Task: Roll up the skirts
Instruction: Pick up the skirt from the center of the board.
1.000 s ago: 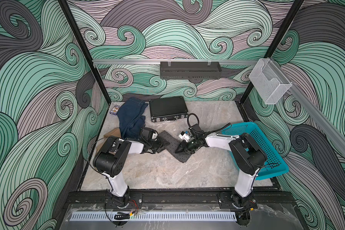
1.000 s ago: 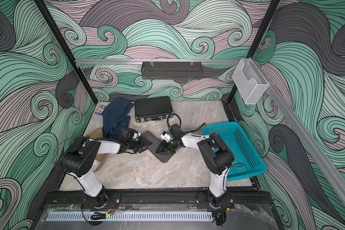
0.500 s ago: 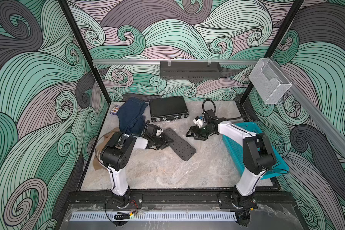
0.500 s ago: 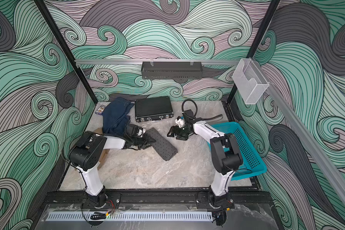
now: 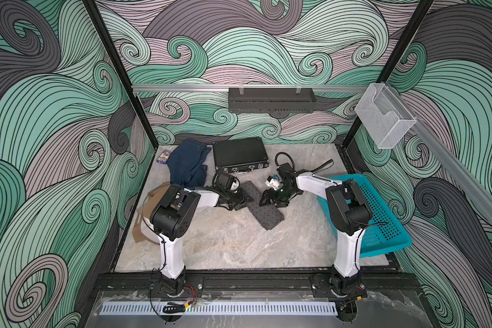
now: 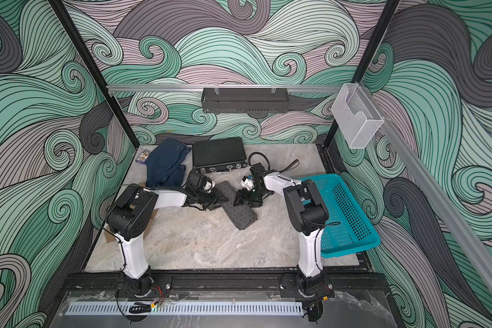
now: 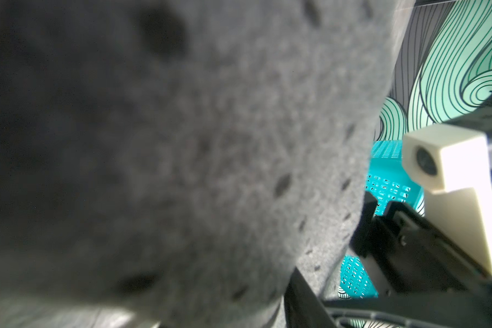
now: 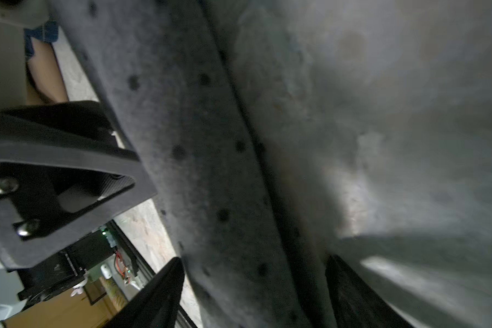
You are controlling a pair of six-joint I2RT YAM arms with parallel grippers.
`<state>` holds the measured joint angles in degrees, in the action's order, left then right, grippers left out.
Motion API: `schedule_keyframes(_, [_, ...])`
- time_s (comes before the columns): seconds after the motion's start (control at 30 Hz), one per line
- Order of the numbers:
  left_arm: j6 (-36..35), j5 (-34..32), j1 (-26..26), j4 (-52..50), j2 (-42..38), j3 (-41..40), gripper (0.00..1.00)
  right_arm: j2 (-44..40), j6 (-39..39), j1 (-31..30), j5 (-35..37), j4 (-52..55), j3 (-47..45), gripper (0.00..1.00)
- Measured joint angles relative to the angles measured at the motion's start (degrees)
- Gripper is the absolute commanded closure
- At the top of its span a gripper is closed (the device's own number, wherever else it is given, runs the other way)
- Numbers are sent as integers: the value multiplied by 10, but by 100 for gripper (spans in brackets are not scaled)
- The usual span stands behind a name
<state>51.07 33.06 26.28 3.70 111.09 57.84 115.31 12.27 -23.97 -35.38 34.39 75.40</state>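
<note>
**Top views.** Dotted grey skirt (image 5: 264, 211) (image 6: 239, 213) found mid-table, folded to a long narrow strip, running from far left to near right across the marble table (image 5: 239, 250). Denim skirt (image 5: 189, 166) crumpled at the far left, just beside the black case (image 5: 239, 153). Tan skirt (image 5: 139, 230) at the left edge, partly hidden under the left arm. Teal basket (image 5: 386, 227) at the right edge, apart from the strip. Left gripper (image 5: 240, 198) (image 6: 215, 200) low at the strip's far-left end, touching the cloth; grip not readable from here. Right gripper (image 5: 271, 201) (image 6: 246, 200) low over the strip's right edge, jaws visibly spread, nothing pinched.

**Left wrist view.** Filled almost wholly by the blurred dotted grey skirt (image 7: 182, 142), close against the lens. One dark finger (image 7: 304, 298) seen beside the cloth, the other hidden. Clamped or merely touching: cannot tell. Right arm's pale camera housing (image 7: 443, 164) and a patch of teal basket (image 7: 386, 173) in view beyond the cloth.

**Right wrist view.** Fingers (image 8: 159, 295) set wide apart, straddling the dotted grey skirt (image 8: 210, 170). Strip lying on the table (image 8: 395, 113) between them, not squeezed. Dark part of the left gripper alongside the strip, against its edge. Scrap of denim skirt (image 8: 41, 32) visible past it.
</note>
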Motion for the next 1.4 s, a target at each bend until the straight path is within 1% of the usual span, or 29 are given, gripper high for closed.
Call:
schedule_keyframes(0.1, [-3, 3, 0, -11, 11, 19, 55, -7, 16, -3, -14, -39, -27, 39])
schedule_keyframes(0.13, [-4, 4, 0, -13, 15, 25, 54, -9, 21, -3, -18, -51, -37, 45])
schedule_keyframes(0.23, [-6, 7, 0, -17, 27, 43, 49, -10, 50, 2, -35, -94, -66, 70])
schedule_keyframes(0.33, [-5, 12, -2, -24, 31, 57, 38, -9, 80, 5, -54, -139, -93, 82])
schedule_keyframes(0.4, [-7, 13, -5, -32, 31, 65, 33, -12, 105, 8, -72, -180, -115, 88])
schedule_keyframes(0.47, [-11, 9, -7, -58, 30, 79, 29, -19, 129, 9, -83, -222, -138, 98])
schedule_keyframes(0.53, [-15, -7, -13, -97, 23, 93, 24, -28, 169, 8, -89, -278, -170, 100])
schedule_keyframes(0.63, [-24, -61, -28, -203, 0, 116, 23, -52, 248, 7, -87, -381, -232, 100])
schedule_keyframes(0.73, [-42, -101, -46, -318, -23, 150, 23, -80, 337, 3, -71, -468, -292, 100])
schedule_keyframes(0.8, [-67, -118, -57, -392, -47, 183, 23, -105, 398, 1, -50, -512, -329, 100])
schedule_keyframes(0.87, [-100, -135, -63, -453, -77, 216, 23, -131, 446, -1, -30, -531, -352, 100])
schedule_keyframes(0.93, [-139, -147, -61, -498, -114, 236, 23, -162, 489, -1, -5, -541, -366, 100])
schedule_keyframes(1.0, [-176, -161, -54, -533, -159, 232, 23, -199, 527, -1, 21, -544, -370, 100])
schedule_keyframes(1.03, [-188, -165, -51, -542, -177, 224, 23, -217, 542, 1, 33, -545, -370, 100])
schedule_keyframes(1.1, [-216, -183, -42, -556, -219, 183, 23, -261, 570, 4, 57, -545, -370, 100])
schedule_keyframes(1.17, [-235, -197, -33, -561, -245, 140, 23, -311, 590, 13, 80, -538, -370, 100])
schedule_keyframes(1.2, [-242, -205, -28, -572, -248, 122, 23, -340, 599, 21, 91, -529, -370, 100])
schedule_keyframes(1.27, [-252, -220, -14, -590, -242, 113, 23, -402, 608, 42, 113, -501, -370, 100])
schedule_keyframes(1.4, [-263, -233, 19, -595, -245, 113, 23, -550, 610, 115, 165, -396, -360, 100])
